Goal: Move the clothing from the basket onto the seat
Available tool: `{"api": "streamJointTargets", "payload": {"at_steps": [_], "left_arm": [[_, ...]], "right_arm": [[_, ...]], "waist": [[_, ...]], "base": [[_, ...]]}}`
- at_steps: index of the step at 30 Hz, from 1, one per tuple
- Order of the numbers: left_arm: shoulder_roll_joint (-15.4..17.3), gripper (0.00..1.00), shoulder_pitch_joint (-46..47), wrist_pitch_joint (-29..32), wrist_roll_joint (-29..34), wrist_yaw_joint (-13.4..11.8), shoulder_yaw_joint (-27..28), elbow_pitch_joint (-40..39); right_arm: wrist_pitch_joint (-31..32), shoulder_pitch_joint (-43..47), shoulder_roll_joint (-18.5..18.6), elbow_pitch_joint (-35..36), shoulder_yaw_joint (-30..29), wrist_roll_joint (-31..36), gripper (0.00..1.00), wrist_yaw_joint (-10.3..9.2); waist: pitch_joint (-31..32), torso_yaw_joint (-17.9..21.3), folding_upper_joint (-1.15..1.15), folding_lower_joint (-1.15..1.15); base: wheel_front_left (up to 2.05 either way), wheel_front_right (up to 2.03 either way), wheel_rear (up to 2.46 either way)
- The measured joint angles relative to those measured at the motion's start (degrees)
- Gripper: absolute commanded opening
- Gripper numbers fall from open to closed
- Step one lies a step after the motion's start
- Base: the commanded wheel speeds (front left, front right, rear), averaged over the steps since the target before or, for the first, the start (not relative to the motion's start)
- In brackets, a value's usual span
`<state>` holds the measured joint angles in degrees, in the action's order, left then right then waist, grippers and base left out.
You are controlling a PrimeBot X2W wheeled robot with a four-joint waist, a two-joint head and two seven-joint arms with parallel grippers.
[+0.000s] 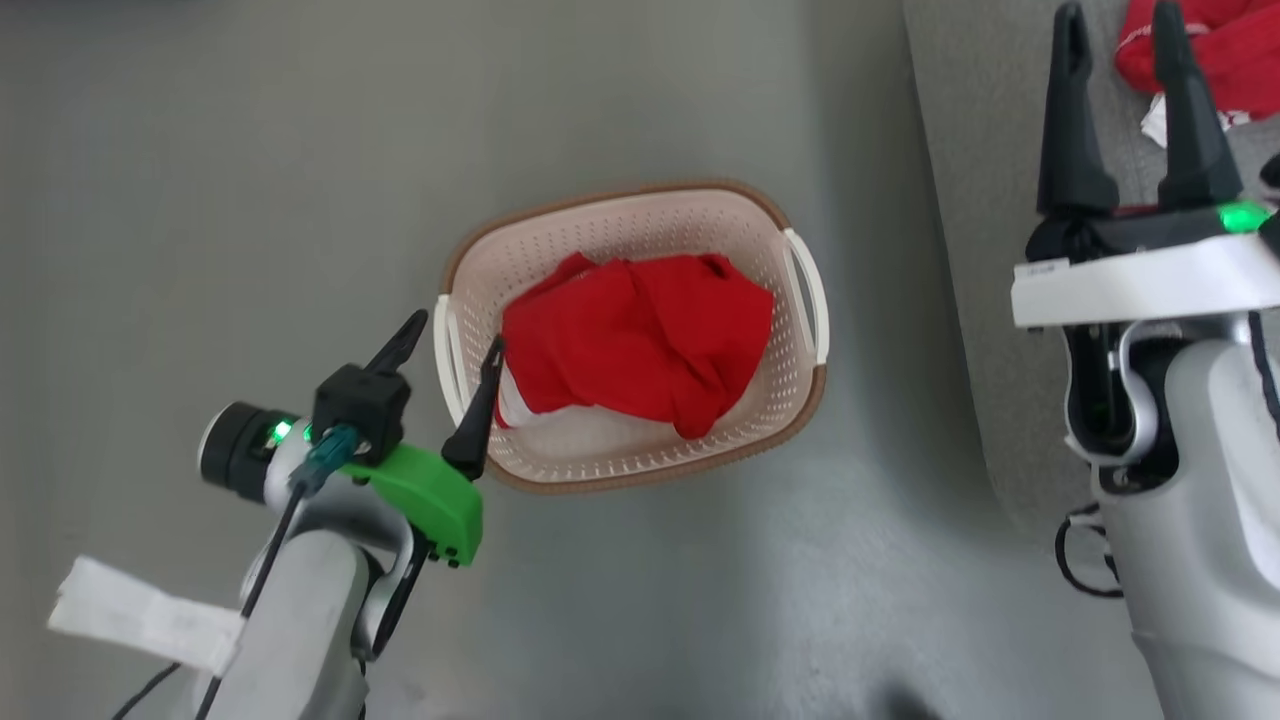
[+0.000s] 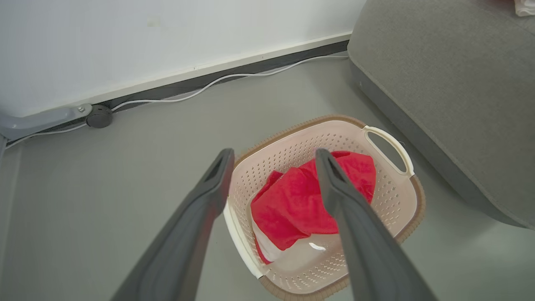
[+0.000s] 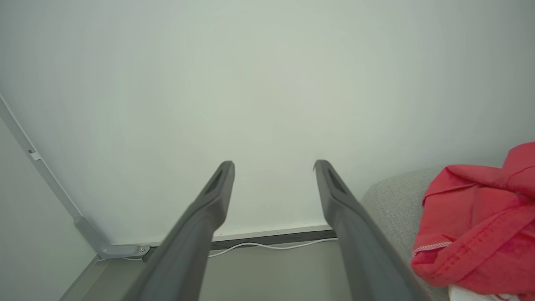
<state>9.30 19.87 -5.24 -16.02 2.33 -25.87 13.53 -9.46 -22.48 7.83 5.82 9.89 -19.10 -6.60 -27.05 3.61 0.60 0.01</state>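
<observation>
A cream basket (image 1: 800, 400) (image 2: 397, 196) with a brown rim stands on the grey floor, holding crumpled red clothing (image 1: 635, 340) (image 2: 296, 200) with a white patch at its near-left edge. My left gripper (image 1: 455, 335) (image 2: 271, 156) is open, its fingers straddling the basket's left handle, above the garment and apart from it. To the right is the grey seat (image 1: 980, 250) (image 2: 451, 83) (image 3: 388, 200), where more red clothing (image 1: 1230, 50) (image 3: 480, 234) lies. My right gripper (image 1: 1118, 20) (image 3: 273, 165) hovers open over the seat, just left of that garment, holding nothing.
A white wall with a dark baseboard (image 2: 217, 77) (image 3: 271, 238) and a white cable (image 2: 234, 77) runs behind the basket. A grey frame leg with a caster (image 2: 98, 117) sits at the wall. Bare floor (image 1: 250, 200) spreads left of the basket.
</observation>
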Motion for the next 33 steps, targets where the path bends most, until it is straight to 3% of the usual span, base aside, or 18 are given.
{"api": "streamJointTargets", "payload": {"at_steps": [20, 33], "left_arm": [[-2.45, 1.0, 15.34, 2.9, 7.75, 2.32, -7.02, 11.13], [-1.88, 1.0, 21.52, 3.67, 11.65, 3.7, -11.11, 18.86]], "right_arm": [[-0.08, -11.59, -0.55, 3.33, -0.12, 0.0, 1.0, 0.19], [-2.66, -16.62, -2.29, 3.0, 0.85, -0.11, 1.0, 1.02]], "waist": [[-15.52, 3.83, 0.0, 0.01], [-24.69, 7.1, 0.0, 0.0]], "base": [[0.0, 0.0, 0.0], [0.0, 0.0, 0.0]]}}
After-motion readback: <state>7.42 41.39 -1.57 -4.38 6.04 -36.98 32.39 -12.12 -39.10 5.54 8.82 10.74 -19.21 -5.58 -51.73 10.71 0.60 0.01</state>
